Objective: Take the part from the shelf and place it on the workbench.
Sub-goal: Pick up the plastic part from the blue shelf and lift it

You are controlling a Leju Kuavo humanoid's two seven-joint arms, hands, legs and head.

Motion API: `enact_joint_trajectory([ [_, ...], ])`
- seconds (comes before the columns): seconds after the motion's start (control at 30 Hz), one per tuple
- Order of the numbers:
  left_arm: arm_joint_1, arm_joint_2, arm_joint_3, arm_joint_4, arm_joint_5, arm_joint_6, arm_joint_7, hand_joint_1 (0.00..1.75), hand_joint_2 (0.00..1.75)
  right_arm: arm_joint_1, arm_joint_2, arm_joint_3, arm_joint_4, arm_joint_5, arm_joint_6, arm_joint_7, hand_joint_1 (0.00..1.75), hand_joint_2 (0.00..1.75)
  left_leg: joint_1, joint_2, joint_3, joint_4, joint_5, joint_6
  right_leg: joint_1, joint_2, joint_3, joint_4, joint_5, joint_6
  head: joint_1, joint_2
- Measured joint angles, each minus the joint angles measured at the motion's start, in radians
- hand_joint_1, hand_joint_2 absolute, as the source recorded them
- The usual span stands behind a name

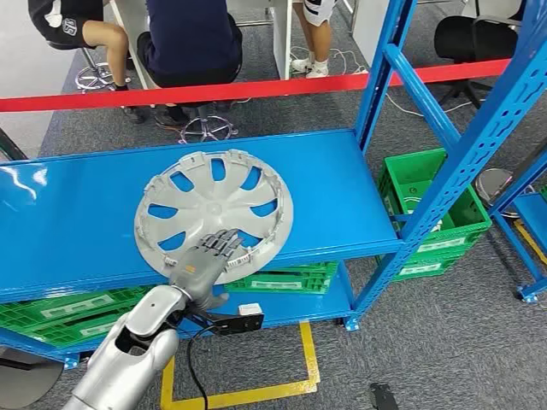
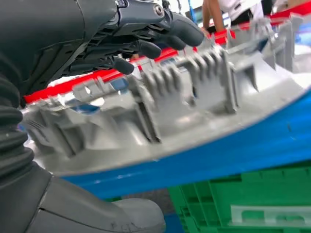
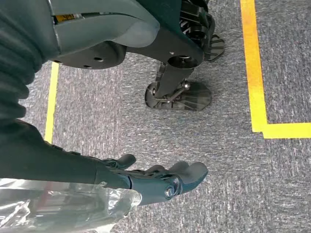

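The part, a grey wheel cover, lies flat on the blue shelf, its near rim jutting slightly past the front edge. My left hand reaches over that near rim, with its dark fingers stretched just above the cover's ribbed rim. The thumb sits lower, under the shelf's edge, and nothing is clamped between them. Down at my side, my right hand hangs over grey carpet, fingers loosely extended and holding nothing.
Green crates stand right of the shelf, and more are stacked under it. A blue upright rises at the shelf's right end. Red barrier tape runs behind, with seated people beyond. Yellow tape marks the floor.
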Motion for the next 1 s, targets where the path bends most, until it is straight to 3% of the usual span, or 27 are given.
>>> enact_joint_trajectory([
  [0.33, -0.079, -0.054, 0.031, 0.175, -0.068, 0.039, 0.018, 0.00, 1.75, -0.012, 0.003, 0.000, 0.000, 0.026, 0.003, 0.007, 0.00, 1.75, 0.000, 0.000, 0.000, 0.000, 0.001, 0.001, 0.000, -0.001, 0.001, 0.000, 0.000, 0.000, 0.000, 0.000],
  [0.5, -0.098, -0.066, 0.056, 0.216, -0.124, 0.066, 0.043, 0.33, 1.75, -0.013, 0.003, -0.001, 0.000, 0.034, 0.003, 0.007, 0.00, 1.75, 0.000, 0.000, 0.000, 0.000, 0.002, 0.000, 0.000, -0.001, 0.001, 0.000, 0.001, 0.000, 0.000, 0.000],
  [0.7, -0.098, -0.070, 0.065, 0.225, -0.145, 0.092, 0.077, 0.33, 1.75, -0.012, 0.004, -0.013, 0.000, 0.037, 0.003, 0.004, 0.00, 1.75, 0.000, 0.000, 0.000, 0.000, 0.002, 0.000, 0.000, -0.001, 0.000, 0.000, 0.002, 0.000, 0.000, 0.000],
  [0.73, -0.098, -0.070, 0.065, 0.225, -0.146, 0.092, 0.078, 0.45, 1.75, -0.012, 0.004, -0.015, 0.000, 0.037, 0.003, 0.004, 0.00, 1.75, 0.000, 0.000, 0.000, 0.000, 0.002, 0.000, 0.000, -0.001, 0.000, 0.000, 0.002, 0.000, 0.000, 0.000],
  [0.83, -0.098, -0.071, 0.065, 0.225, -0.147, 0.093, 0.081, 1.47, 1.75, -0.012, 0.004, -0.017, 0.000, 0.037, 0.003, 0.004, 0.00, 1.75, 0.000, 0.000, 0.000, 0.000, 0.002, 0.000, 0.000, -0.001, 0.000, 0.000, 0.002, 0.000, 0.000, 0.000],
  [0.87, -0.098, -0.071, 0.065, 0.225, -0.147, 0.094, 0.084, 1.70, 1.75, -0.012, 0.004, -0.017, 0.000, 0.037, 0.003, 0.004, 0.00, 1.75, 0.000, 0.000, 0.000, 0.000, 0.002, 0.000, 0.000, -0.001, 0.000, 0.000, 0.002, 0.000, 0.000, 0.000],
  [1.0, -0.087, -0.071, 0.064, 0.218, -0.147, 0.110, 0.116, 1.75, 1.75, -0.012, 0.007, -0.024, 0.000, 0.035, 0.000, 0.004, 0.00, 1.75, 0.000, 0.000, 0.000, 0.000, 0.002, 0.000, 0.000, -0.001, 0.000, 0.000, 0.002, 0.000, 0.000, 0.000],
])
